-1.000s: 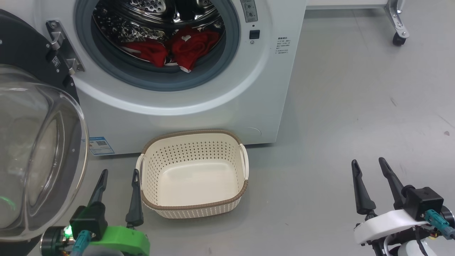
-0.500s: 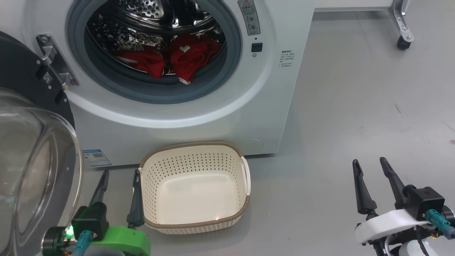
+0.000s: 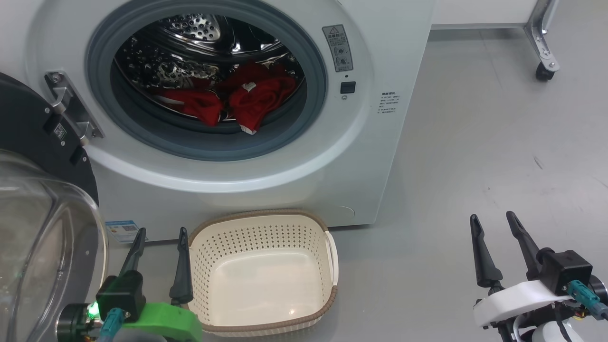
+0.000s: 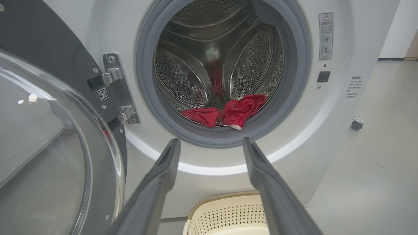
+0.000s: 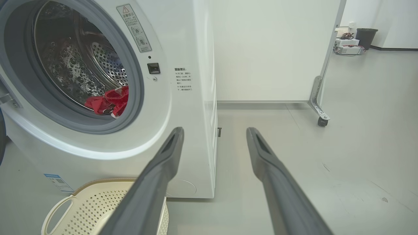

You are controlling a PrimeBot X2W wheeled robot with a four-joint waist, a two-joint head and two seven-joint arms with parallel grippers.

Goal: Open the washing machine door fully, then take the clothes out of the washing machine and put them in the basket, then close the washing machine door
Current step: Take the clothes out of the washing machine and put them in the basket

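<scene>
The washing machine (image 3: 375, 156) stands white on the grey floor (image 3: 475, 166) with its mouth open; the washing machine door (image 3: 23, 123) is swung wide to the robot's left on a metal hinge (image 3: 71, 111), its clear glass bowl (image 3: 42, 266) bulging at the lower left of the head view. The clothes (image 3: 237, 102), red with flecks of white trim, lie crumpled at the bottom front of the perforated steel drum (image 3: 199, 33), just behind the grey gasket (image 3: 213, 142); the basket (image 3: 259, 213) sits on the floor directly in front of the machine, below the opening, its cream bottom showing. The left claw (image 3: 161, 232) hangs low between the glass bowl and the basket, fingers spread apart and holding nothing; its inner finger is just beside the basket's left handle, and whether it touches cannot be told; in the left wrist view its fingers point toward the lower edge of the opening, the clothes showing between them. The right claw (image 3: 492, 217) is well apart to the right, over the floor, fingers likewise parted and gripping nothing; a caster (image 3: 541, 72) on a metal frame stands at the far right.
</scene>
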